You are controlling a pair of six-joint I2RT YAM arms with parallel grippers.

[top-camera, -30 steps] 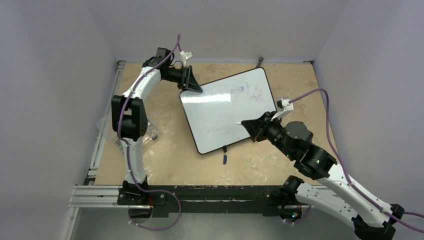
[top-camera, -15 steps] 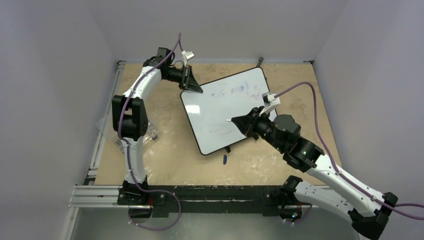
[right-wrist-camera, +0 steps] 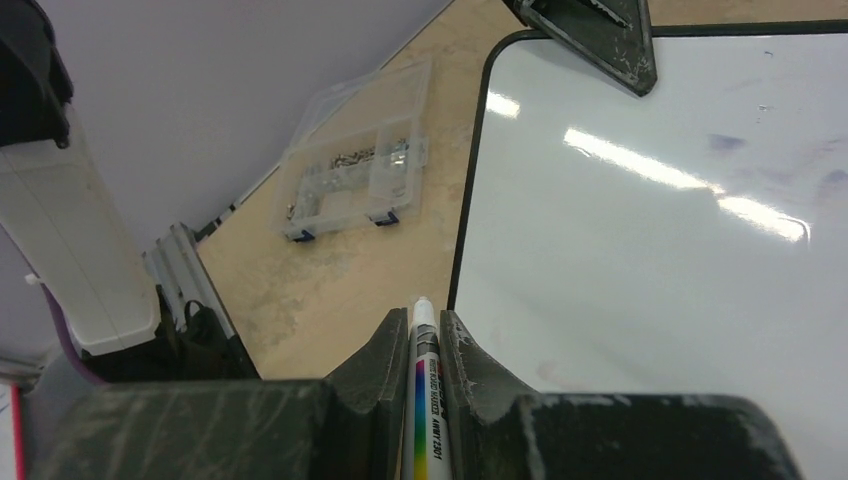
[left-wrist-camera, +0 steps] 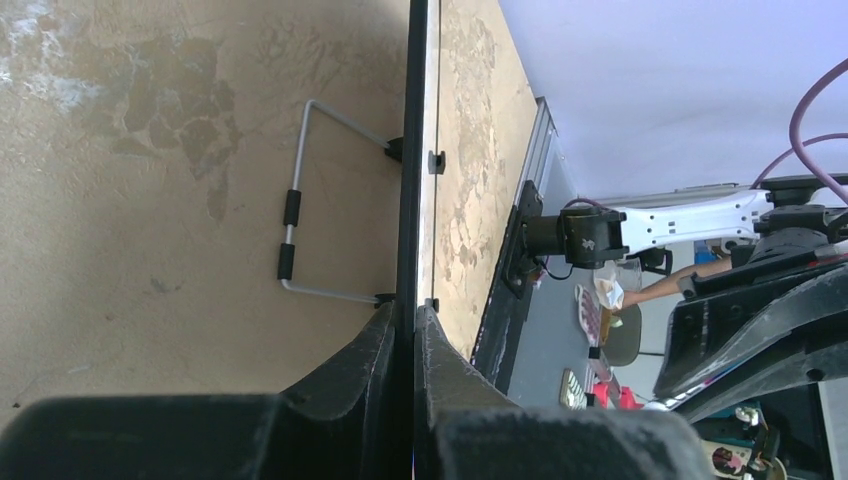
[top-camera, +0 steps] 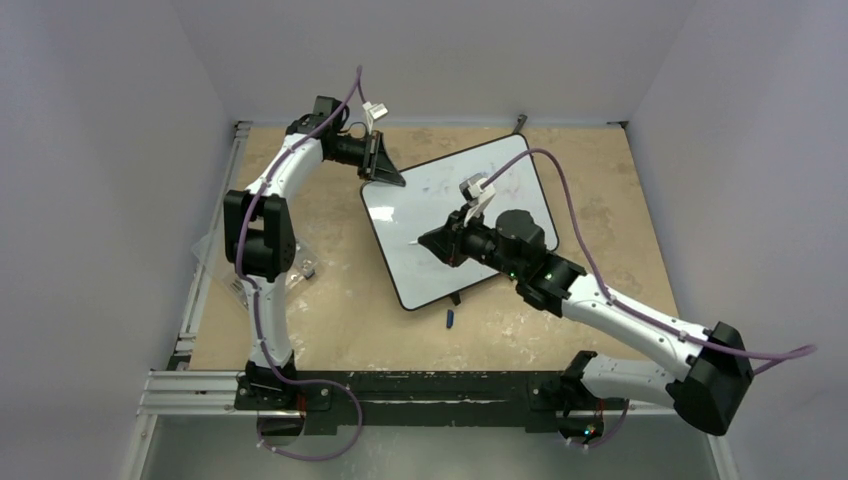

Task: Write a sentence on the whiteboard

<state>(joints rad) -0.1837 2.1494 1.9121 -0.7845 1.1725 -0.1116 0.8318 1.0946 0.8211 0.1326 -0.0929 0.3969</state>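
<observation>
The whiteboard [top-camera: 450, 225] lies tilted in the middle of the table, with only faint purple smudges [top-camera: 487, 180] near its far edge. No blue sentence shows on it. My left gripper [top-camera: 392, 178] is shut on the board's far-left corner. In the left wrist view the board [left-wrist-camera: 412, 150] is edge-on between the closed jaws of that gripper [left-wrist-camera: 405, 315]. My right gripper [top-camera: 427, 240] is shut on a white marker [right-wrist-camera: 427, 400] over the board's left part. In the right wrist view [right-wrist-camera: 421, 318] the marker tip [right-wrist-camera: 421, 305] sits by the left edge of the board [right-wrist-camera: 650, 250]. Whether it touches, I cannot tell.
A small blue cap [top-camera: 450, 319] lies on the table just in front of the board. A clear plastic parts box [right-wrist-camera: 355, 185] sits at the table's left edge. The board's wire stand [left-wrist-camera: 295, 210] shows under it.
My right arm has moved left over the board, from its middle to its left part, with the marker held. The left gripper and the board have stayed put.
</observation>
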